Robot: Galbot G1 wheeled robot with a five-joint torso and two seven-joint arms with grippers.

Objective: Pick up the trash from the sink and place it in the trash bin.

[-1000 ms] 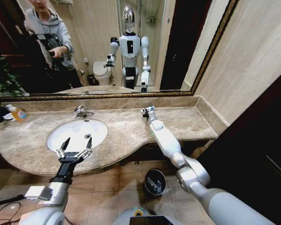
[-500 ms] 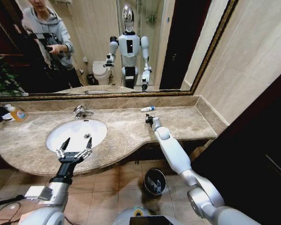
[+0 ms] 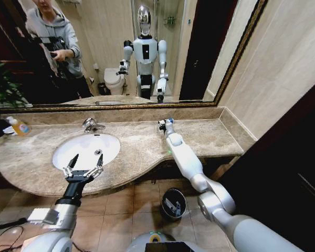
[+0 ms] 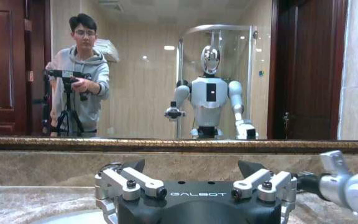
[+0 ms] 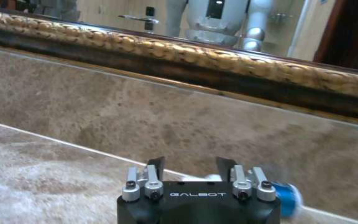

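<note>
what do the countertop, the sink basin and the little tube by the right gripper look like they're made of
Countertop: looks like polished marble or similar stone, beige-brown with mottled veining and a soft sheen.
Sink: smooth glossy white, probably ceramic; its faucet looks chromed metal.
Tube at the right gripper: white body and blue end, likely plastic, though too blurred for certainty.

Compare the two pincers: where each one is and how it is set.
The left pincer hangs open at the front edge of the sink; the right pincer reaches far across the counter to the back wall. Nothing lies between the left one's fingers; the right one's open fingers stand at a white tube with a blue end. Both are open.
</note>
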